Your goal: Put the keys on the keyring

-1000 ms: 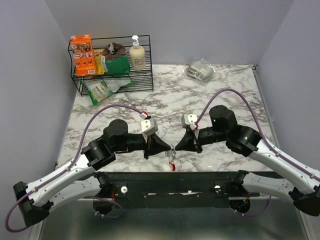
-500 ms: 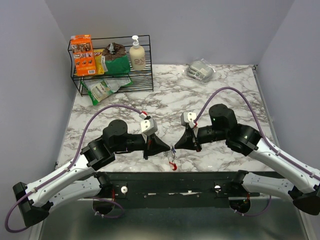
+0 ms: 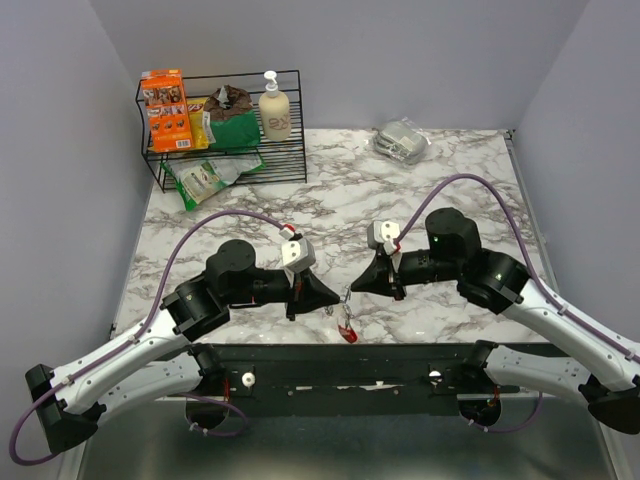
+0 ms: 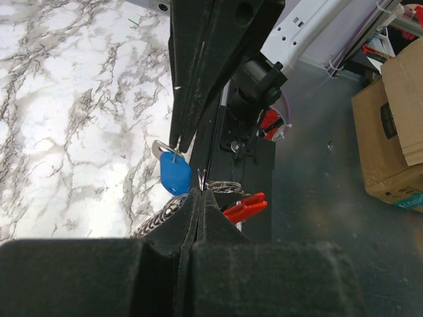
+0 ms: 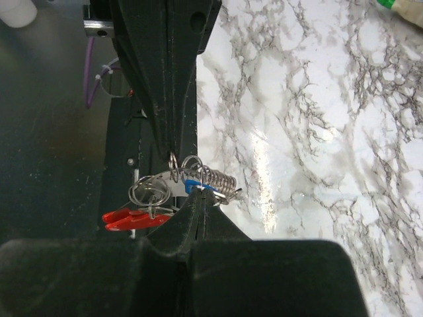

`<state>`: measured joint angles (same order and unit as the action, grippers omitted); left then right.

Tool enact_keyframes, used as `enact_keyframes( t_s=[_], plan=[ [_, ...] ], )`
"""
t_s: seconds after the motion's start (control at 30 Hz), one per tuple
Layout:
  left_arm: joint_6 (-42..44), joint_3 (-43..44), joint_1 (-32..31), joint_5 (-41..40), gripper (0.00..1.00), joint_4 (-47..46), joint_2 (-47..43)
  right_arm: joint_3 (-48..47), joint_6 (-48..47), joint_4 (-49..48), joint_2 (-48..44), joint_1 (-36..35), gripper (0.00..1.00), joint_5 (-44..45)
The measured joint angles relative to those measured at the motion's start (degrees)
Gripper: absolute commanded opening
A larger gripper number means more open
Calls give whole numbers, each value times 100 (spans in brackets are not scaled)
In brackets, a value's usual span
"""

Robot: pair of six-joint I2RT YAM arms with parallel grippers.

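My left gripper [image 3: 333,298] and right gripper [image 3: 352,290] meet tip to tip just above the table's front edge. In the left wrist view my left gripper [image 4: 199,192] is shut on a thin silver ring of the keyring [image 4: 225,187]; its red clip [image 4: 244,208] hangs beside it. The blue-headed key [image 4: 174,173] hangs at the right gripper's tip. In the right wrist view my right gripper [image 5: 198,193] is shut on the blue key head [image 5: 193,185], next to a silver coil [image 5: 221,179] and rings. The red clip [image 5: 132,218] dangles lower left and shows in the top view [image 3: 347,333].
A black wire rack [image 3: 228,135] with an orange box, packets and a pump bottle stands at the back left. A clear plastic packet [image 3: 402,140] lies at the back right. The black base rail [image 3: 340,365] runs below the grippers. Purple cables arc over both arms.
Both grippers stay shut and close together. The right arm has shifted slightly to the right and the red clip has swung a little under the tips.
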<state>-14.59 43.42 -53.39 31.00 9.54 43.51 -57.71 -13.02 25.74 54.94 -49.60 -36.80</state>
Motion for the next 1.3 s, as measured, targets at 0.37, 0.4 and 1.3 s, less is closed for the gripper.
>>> enact_keyframes(
  t_s=[0.37,0.4,1.3],
  plan=[
    [-17,0,0,81,0,2,68,0,-37,-63,-9,0,0,35],
    [-17,0,0,81,0,2,63,0,-50,-61,-22,0,0,33],
    [-863,575,697,1915,0,81,664,-236,-514,717,-459,0,0,-595]
  ],
)
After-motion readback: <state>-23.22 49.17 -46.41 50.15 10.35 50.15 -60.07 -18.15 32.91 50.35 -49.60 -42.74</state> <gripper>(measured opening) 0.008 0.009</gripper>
